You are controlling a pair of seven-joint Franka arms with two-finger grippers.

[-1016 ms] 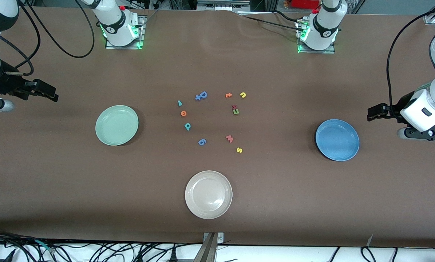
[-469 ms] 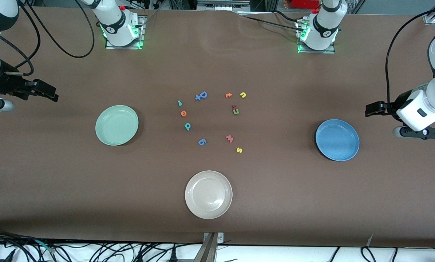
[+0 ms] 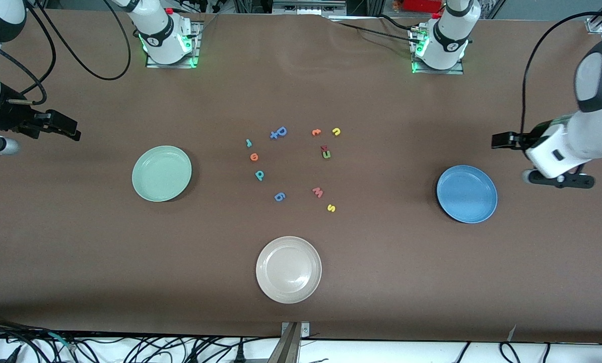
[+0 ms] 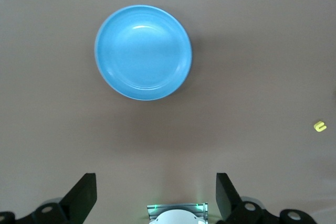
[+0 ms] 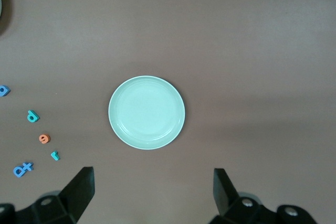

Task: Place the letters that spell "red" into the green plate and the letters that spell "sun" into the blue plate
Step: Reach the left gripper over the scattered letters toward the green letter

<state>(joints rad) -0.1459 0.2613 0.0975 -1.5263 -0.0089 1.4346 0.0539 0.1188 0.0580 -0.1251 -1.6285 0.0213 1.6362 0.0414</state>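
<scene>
Front view shows a cream plate [image 3: 288, 269] nearest the camera, with blue letters [image 3: 278, 133], a pink letter [image 3: 318, 191] and a dark red one [image 3: 325, 148] mixed among the red letters [image 3: 254, 157] and sun letters [image 3: 331, 207] mid-table, between the empty green plate [image 3: 161, 173] and blue plate [image 3: 466, 193]; both arms hang at the table ends, left gripper [image 4: 155, 195] and right gripper [image 5: 152, 190] spread wide, holding nothing

Red letters [image 3: 254, 157] and sun letters [image 3: 331, 207] loose mid-table; green plate [image 3: 161, 173] toward right arm's end, blue plate [image 3: 466, 193] toward left arm's, both empty.
</scene>
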